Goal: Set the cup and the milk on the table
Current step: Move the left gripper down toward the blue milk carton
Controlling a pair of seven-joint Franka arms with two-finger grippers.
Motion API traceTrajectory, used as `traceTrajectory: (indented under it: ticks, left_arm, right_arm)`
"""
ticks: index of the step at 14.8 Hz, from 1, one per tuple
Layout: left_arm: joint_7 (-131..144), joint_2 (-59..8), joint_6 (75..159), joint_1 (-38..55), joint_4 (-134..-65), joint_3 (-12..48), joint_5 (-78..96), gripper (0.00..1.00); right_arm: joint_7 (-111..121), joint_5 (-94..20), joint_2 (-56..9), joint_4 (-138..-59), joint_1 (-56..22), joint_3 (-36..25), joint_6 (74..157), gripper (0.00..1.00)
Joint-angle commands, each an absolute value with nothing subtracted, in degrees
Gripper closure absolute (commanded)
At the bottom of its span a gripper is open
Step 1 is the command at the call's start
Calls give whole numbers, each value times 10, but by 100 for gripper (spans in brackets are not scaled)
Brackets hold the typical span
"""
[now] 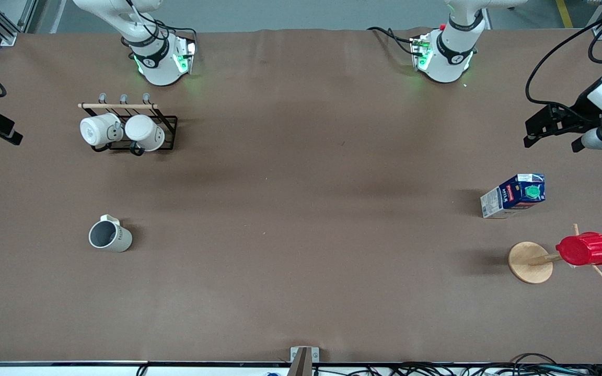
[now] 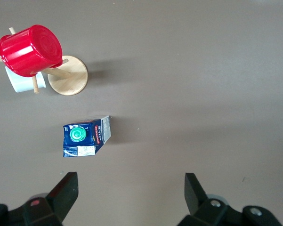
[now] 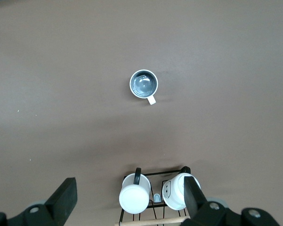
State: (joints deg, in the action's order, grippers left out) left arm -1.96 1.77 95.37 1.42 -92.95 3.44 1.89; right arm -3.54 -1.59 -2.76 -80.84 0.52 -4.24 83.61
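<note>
The cup (image 1: 110, 236), cream-white with a grey inside, stands upright on the brown table (image 1: 301, 235) toward the right arm's end; it also shows in the right wrist view (image 3: 143, 84). The milk (image 1: 514, 196), a blue carton with a green cap, stands on the table toward the left arm's end, and shows in the left wrist view (image 2: 86, 136). My left gripper (image 1: 551, 142) (image 2: 132, 188) is open and empty, high over the table beside the milk. My right gripper (image 3: 129, 193) is open and empty, high over the mug rack; in the front view it is cut off by the edge.
A black wire rack (image 1: 168, 133) with two white mugs (image 1: 100, 129) stands farther from the front camera than the cup. A red ribbed cup (image 1: 584, 249) hangs on a wooden peg stand (image 1: 530, 262), nearer the front camera than the milk.
</note>
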Motion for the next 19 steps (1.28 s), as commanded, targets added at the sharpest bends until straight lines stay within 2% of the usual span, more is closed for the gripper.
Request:
traceTrajectory:
  ticks: [1,9,13,17,19]
  left_arm:
    - [-14,31,952,14,-935,34,8,1]
    - [0,17,953,13,-938,35,-4,0]
    - [-36,-11,974,-23,-947,35,8,1]
    - [-66,-24,1074,-68,-1013,35,10,0]
    - [-66,-43,1113,-81,-1034,35,10,0]
  right_arm:
    - [-29,-4,-10,-827,5,-40,838,0]
    - [-28,-4,-10,-828,6,-40,838,0]
    - [-26,-5,-11,-828,7,-40,838,0]
    - [-25,-4,-11,-826,7,-40,840,0]
    - [1,-4,-35,-824,8,-41,866,0]
